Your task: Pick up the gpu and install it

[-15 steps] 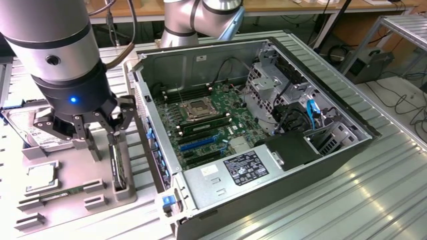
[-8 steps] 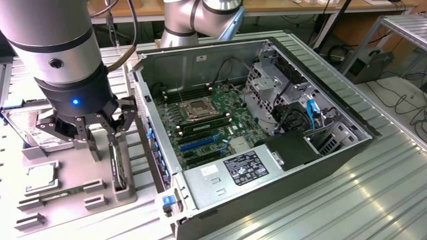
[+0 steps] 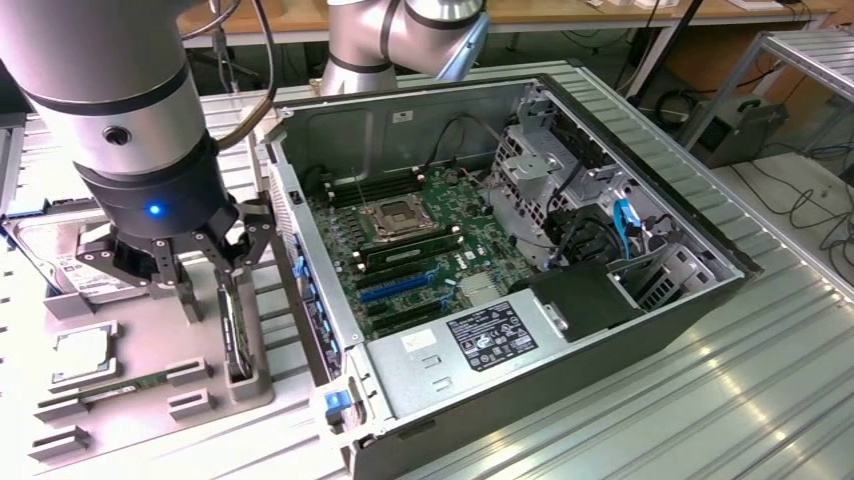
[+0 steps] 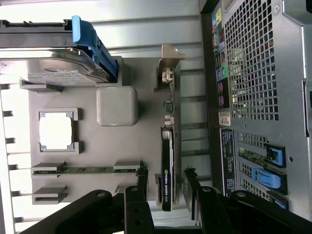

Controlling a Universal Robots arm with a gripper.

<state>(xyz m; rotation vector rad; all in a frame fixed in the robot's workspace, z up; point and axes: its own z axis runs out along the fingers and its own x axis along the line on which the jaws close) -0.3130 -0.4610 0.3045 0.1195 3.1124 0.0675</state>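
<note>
The gpu stands on its long edge in a slot of the grey holder tray, at the exterior view's left beside the open computer case. In the wrist view the gpu shows its black face, green board and silver end bracket. My gripper hangs just above it and is open. Its black fingers stand one on each side of the card's end without touching it; the gripper holds nothing.
The tray also carries a silver hard drive with a blue clip, a processor and a memory stick. The case lies open, its motherboard and blue expansion slots exposed. The perforated case rear is close beside the card.
</note>
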